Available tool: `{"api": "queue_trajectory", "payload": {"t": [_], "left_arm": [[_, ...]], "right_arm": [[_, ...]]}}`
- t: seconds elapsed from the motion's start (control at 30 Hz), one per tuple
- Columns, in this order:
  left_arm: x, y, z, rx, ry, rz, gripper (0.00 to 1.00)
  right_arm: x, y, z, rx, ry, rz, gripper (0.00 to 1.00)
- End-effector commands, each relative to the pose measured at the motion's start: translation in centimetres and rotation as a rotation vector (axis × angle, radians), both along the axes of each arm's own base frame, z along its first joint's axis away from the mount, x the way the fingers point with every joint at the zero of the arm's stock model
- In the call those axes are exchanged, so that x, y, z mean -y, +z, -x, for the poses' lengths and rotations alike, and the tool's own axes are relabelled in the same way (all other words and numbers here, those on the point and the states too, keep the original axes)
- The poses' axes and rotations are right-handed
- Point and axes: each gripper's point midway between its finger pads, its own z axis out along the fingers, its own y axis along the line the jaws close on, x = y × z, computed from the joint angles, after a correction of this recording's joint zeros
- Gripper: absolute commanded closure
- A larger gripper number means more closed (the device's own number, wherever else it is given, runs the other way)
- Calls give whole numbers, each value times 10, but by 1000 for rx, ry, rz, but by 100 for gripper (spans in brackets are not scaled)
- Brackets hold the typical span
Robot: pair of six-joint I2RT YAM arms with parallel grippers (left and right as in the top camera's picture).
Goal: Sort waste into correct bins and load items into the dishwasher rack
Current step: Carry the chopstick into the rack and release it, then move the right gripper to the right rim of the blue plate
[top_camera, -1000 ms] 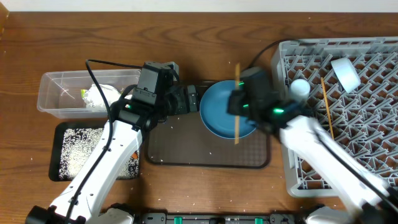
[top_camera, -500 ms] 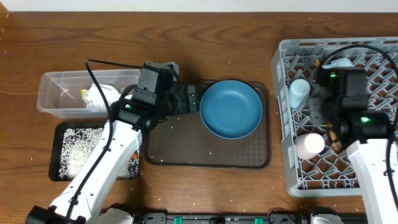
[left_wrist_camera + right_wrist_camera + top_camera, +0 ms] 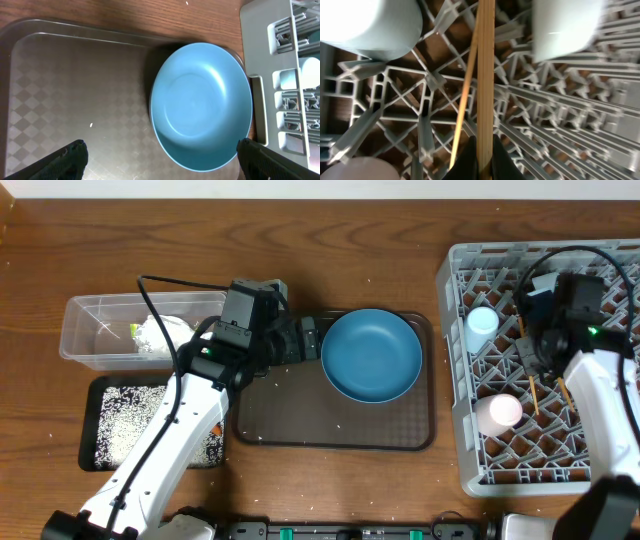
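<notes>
Step in hand: loading thin wooden chopstick (image 3: 486,75) into large light grey plastic lattice rack (image 3: 455,430); right gripper (image 3: 482,159) clenched on it, over second chopstick (image 3: 465,100) lying in rack; next, likely: lower, let go between pegs; left gripper (image 3: 161,155) spread wide, empty, over large blue plate (image 3: 200,105) on dark brown tray (image 3: 60,75).

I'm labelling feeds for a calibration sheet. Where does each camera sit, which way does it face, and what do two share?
Overhead: above the table, facing straight down on brown tray, blue plate, dishwasher rack; both arms show.
Left wrist: behind the left gripper, facing down at the plate; open fingers at bottom corners.
Right wrist: behind the right gripper, over the rack, facing down along the chopstick it pinches.
Shared: the plate, in overhead and left wrist.
</notes>
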Motion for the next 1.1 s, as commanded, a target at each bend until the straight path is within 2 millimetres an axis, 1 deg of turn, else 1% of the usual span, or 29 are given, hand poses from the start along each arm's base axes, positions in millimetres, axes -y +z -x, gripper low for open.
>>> {"api": "queue_trajectory", "payload": {"t": [0.0, 0.07, 0.1, 0.17, 0.2, 0.23, 0.33, 0.43, 0.5, 0.57, 0.6, 0.63, 0.67, 0.7, 0.73, 0.77, 0.8, 0.83, 0.87, 1.0, 1.07], "left_arm": [[0, 9, -1, 28, -3, -3, 2], [0, 9, -1, 28, -3, -3, 2], [0, 9, -1, 28, -3, -3, 2], [0, 9, -1, 28, -3, -3, 2], [0, 9, -1, 28, -3, -3, 2], [0, 9, -1, 28, -3, -3, 2], [0, 9, -1, 28, -3, -3, 2], [0, 9, -1, 28, -3, -3, 2], [0, 9, -1, 28, -3, -3, 2], [0, 9, -1, 28, -3, -3, 2], [0, 9, -1, 28, -3, -3, 2], [0, 9, -1, 28, -3, -3, 2], [0, 9, -1, 28, -3, -3, 2], [0, 9, -1, 28, -3, -3, 2], [0, 9, -1, 28, -3, -3, 2], [0, 9, -1, 28, -3, -3, 2], [0, 9, -1, 28, -3, -3, 3], [0, 9, -1, 28, -3, -3, 2], [0, 9, -1, 28, -3, -3, 2], [0, 9, -1, 28, -3, -3, 2], [0, 9, -1, 28, -3, -3, 2]], "right_arm": [[4, -12, -3, -32, 6, 6, 99], [5, -15, -5, -33, 5, 5, 97], [5, -16, -7, -28, 5, 6, 83], [5, -14, -9, -15, -1, 5, 64], [5, -14, -9, -14, -1, 6, 51], [5, -13, -9, -13, -1, 7, 48], [5, -9, -9, 7, -19, 2, 47], [4, 7, -11, 62, -53, -6, 48], [4, 23, -12, 116, -73, -9, 50], [4, 48, -11, 198, -109, -18, 53], [3, 61, -9, 244, -139, -32, 56], [0, 76, -7, 309, -194, -72, 63], [-5, 87, -5, 364, -242, -124, 67], [-15, 100, -3, 428, -299, -219, 67], [-30, 111, 1, 470, -337, -331, 66], [-46, 119, 7, 481, -336, -430, 65], [-63, 126, 15, 477, -306, -516, 64], [-76, 131, 22, 466, -274, -579, 63], [-93, 136, 33, 442, -228, -653, 62], [-146, 145, 76, 311, -101, -906, 52], [-164, 147, 84, 272, -49, -993, 51]]}}
